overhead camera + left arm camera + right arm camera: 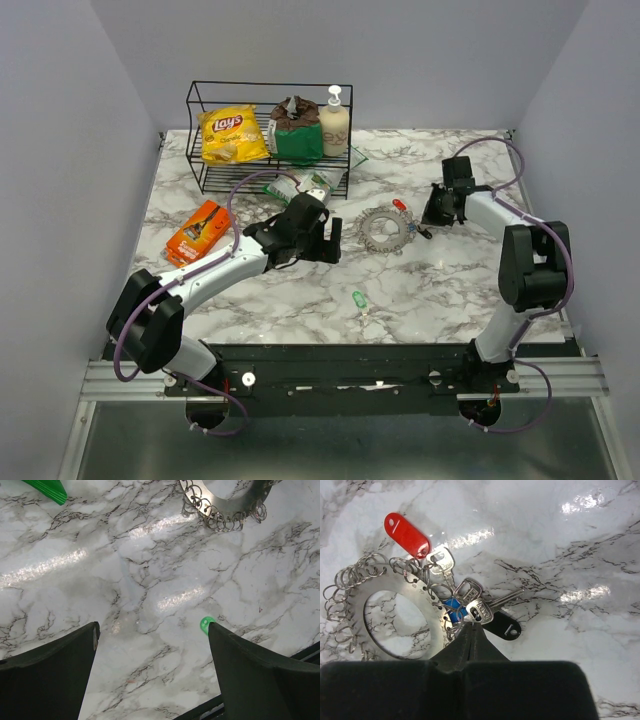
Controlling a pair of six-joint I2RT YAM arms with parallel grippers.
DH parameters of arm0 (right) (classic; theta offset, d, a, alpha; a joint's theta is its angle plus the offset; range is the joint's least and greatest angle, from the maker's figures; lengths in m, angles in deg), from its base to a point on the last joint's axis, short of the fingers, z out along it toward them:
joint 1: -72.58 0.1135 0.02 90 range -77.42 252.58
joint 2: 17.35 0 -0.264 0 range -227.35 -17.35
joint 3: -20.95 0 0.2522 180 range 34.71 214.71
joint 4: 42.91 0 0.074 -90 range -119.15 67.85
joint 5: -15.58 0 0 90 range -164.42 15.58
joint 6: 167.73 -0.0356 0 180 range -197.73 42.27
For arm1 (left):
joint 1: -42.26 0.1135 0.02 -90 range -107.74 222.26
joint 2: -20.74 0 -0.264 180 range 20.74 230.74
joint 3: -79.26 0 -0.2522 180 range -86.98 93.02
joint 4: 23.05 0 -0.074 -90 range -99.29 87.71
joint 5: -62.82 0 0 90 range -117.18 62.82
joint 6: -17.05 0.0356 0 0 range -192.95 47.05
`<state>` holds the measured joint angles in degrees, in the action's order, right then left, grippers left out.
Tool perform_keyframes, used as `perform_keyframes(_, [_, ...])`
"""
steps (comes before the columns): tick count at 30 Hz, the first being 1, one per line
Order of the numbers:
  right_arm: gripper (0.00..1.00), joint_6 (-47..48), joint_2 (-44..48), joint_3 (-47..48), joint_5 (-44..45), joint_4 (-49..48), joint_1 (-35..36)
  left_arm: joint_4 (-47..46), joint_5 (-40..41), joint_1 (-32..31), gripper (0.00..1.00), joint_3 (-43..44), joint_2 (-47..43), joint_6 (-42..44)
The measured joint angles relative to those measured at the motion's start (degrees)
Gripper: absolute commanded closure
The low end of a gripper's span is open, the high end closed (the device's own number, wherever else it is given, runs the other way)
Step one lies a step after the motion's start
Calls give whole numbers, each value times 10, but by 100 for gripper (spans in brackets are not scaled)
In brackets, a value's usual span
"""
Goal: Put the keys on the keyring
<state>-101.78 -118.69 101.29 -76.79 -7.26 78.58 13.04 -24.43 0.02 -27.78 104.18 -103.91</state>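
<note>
"Lay's" on yellow chip bag (232,135)

Marble-pattern table (440,285). Black wire rack (196,100) at 11 o'clock, along the far edge. In the rack, left to right: yellow Lay's chip bag (232,135), green pouch with brown top (297,132), cream pump bottle (334,122). Green-and-white packet (300,187) just in front of the rack. Orange packet (198,232) at 9 o'clock, lying flat, apart from the rack.

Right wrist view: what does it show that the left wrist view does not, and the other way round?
Only right wrist: the red tag, blue tag, black tag, silver keys and the shut right claw, its tip at the keys. Only left wrist: the green key, a green packet corner and the open left claw. Both: the keyring and the marble table.
</note>
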Motion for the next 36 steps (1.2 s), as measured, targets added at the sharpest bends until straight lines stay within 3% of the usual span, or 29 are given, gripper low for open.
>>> perform_keyframes(10, [99, 1, -51, 25, -5, 20, 0, -5, 0, 0, 1, -10, -6, -3])
perform_keyframes(36, [99, 36, -51, 20, -104, 64, 0, -17, 0, 0, 1, -20, -11, -6])
